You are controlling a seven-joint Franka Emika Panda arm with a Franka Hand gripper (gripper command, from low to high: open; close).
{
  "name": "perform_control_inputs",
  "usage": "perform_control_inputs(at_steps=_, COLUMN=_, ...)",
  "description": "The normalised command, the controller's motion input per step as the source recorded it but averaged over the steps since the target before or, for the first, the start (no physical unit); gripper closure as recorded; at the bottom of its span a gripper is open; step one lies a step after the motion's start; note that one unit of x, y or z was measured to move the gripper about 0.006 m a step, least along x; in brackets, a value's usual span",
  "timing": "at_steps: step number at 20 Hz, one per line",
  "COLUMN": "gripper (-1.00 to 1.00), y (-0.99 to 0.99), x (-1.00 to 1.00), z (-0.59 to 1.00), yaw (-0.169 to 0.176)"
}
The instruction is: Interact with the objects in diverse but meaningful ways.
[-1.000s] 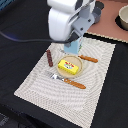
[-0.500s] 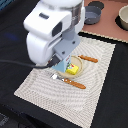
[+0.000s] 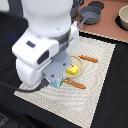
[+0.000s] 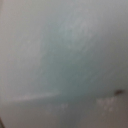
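Observation:
My white arm fills the exterior view's left and middle, and its gripper (image 3: 58, 82) hangs low over the striped mat (image 3: 100, 75), just left of the yellow packet (image 3: 73, 70). A pale blue thing is held between the fingertips, too blurred to name. A brown-handled utensil (image 3: 89, 59) lies beyond the packet and another (image 3: 75, 85) lies in front of it. The grey pot (image 3: 91, 18) stands off the mat at the back. In the wrist view a blurred pale blue-green surface (image 4: 64, 55) fills the whole picture, so the fingers are hidden.
A tan bowl (image 3: 123, 19) sits at the back on the exterior view's right, near the pot. A dark cable (image 3: 30, 91) runs from the arm across the mat's left corner. The dark tabletop surrounds the mat.
The arm has swung from the back of the mat toward the exterior view's left and closer to the camera, coming down beside the yellow packet. The packet and utensils have stayed in place.

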Motion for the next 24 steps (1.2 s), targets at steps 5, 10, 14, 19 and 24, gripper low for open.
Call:
perform_control_inputs(at_steps=5, gripper=1.00, y=-0.31, x=-0.01, z=-0.46, yaw=0.002)
perform_control_inputs(at_steps=10, gripper=1.00, y=-0.29, x=-0.25, z=-0.37, yaw=0.003)
perform_control_inputs(at_steps=14, gripper=-1.00, y=-0.27, x=-0.20, z=-0.07, yaw=0.000)
perform_control_inputs(at_steps=19, gripper=-1.00, y=0.09, x=-0.09, z=0.88, yaw=-0.004)
perform_control_inputs(at_steps=24, gripper=-1.00, y=0.24, x=-0.03, z=1.00, yaw=0.000)
